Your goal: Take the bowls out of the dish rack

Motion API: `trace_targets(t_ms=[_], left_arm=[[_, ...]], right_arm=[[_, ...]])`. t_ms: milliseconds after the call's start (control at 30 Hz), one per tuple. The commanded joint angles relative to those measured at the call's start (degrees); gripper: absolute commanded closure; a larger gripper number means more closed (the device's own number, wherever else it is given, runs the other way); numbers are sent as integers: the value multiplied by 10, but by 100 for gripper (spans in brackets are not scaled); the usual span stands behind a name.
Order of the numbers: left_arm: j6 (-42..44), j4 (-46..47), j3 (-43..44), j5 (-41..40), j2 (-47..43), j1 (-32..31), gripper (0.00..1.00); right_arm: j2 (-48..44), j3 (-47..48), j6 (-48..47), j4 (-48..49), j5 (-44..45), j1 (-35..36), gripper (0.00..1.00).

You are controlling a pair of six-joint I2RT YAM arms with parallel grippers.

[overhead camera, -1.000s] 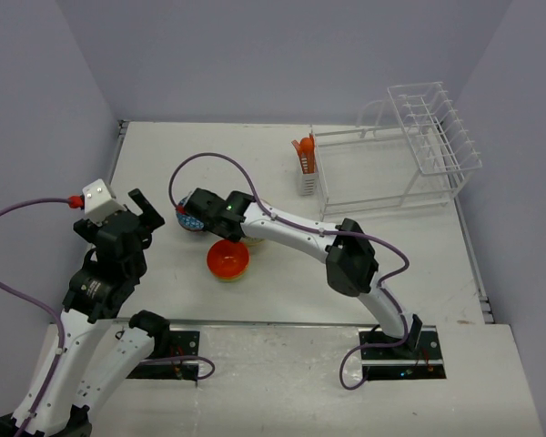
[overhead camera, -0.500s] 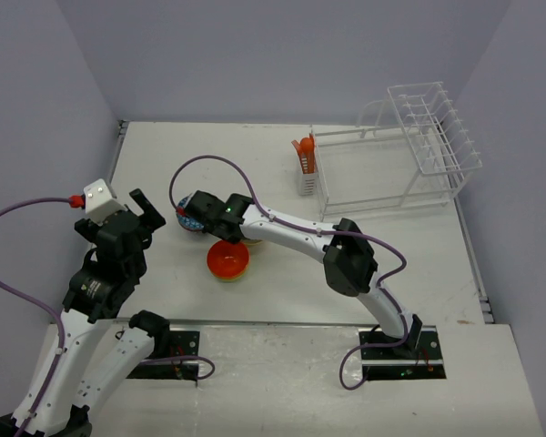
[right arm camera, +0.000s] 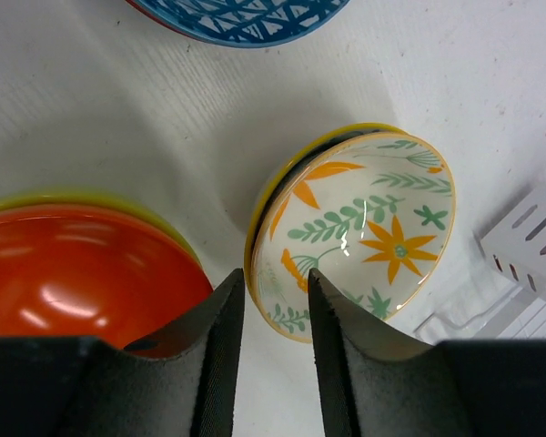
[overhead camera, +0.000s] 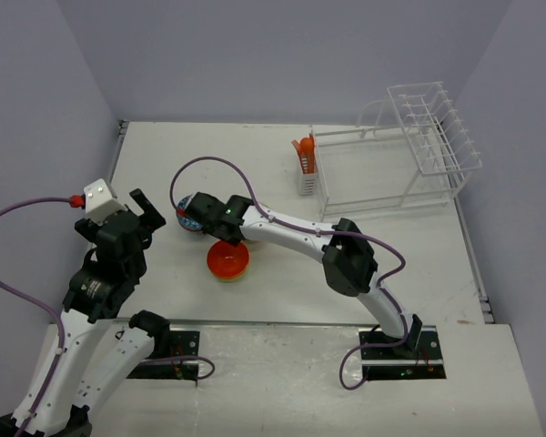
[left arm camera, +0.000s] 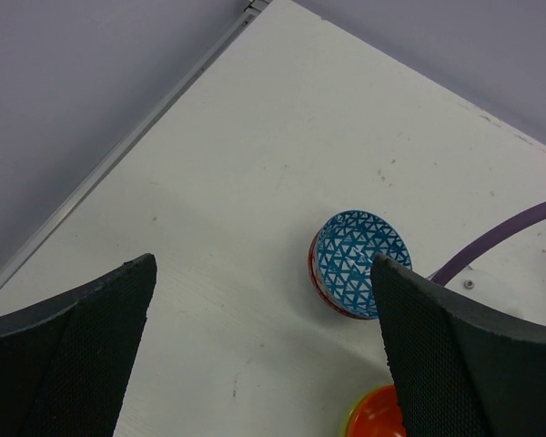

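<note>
The white wire dish rack (overhead camera: 391,168) stands at the far right with no bowl showing in it. A blue-patterned bowl (overhead camera: 187,219) (left arm camera: 359,262) (right arm camera: 241,18) has a red outside. An orange bowl (overhead camera: 228,260) (right arm camera: 73,273) sits in a lime-green one. A cream leafy bowl (right arm camera: 364,228) rests in a yellow-rimmed one, mostly hidden under my right arm in the top view. My right gripper (overhead camera: 238,237) (right arm camera: 273,300) is narrowly open, its fingers either side of the cream bowl's near rim. My left gripper (overhead camera: 146,214) (left arm camera: 264,346) is wide open and empty.
A small caddy with orange utensils (overhead camera: 305,157) stands at the rack's left end. A white slotted piece (right arm camera: 528,237) shows at the right edge of the right wrist view. A purple cable (overhead camera: 205,164) loops above the blue bowl. Grey walls enclose the table.
My right wrist has crept slightly lower. The bowls and my left arm have not moved.
</note>
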Motion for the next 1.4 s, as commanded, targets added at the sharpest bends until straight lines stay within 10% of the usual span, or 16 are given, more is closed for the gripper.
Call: trace_targets(t_ms=[0, 500, 867, 1033, 1367], left_arm=[[2, 15, 12, -2, -1, 4, 0], [-3, 11, 18, -9, 15, 6, 0], [14, 25, 36, 74, 77, 61, 0], [33, 32, 43, 113, 93, 125, 0], [42, -11, 28, 48, 45, 125, 0]], right_arm=[[-24, -9, 7, 10, -8, 6, 63], [-224, -81, 82, 41, -21, -14, 47], [-659, -422, 219, 143, -10, -197, 33], [-842, -525, 235, 141, 54, -284, 1], [-998, -578, 290, 75, 142, -285, 1]])
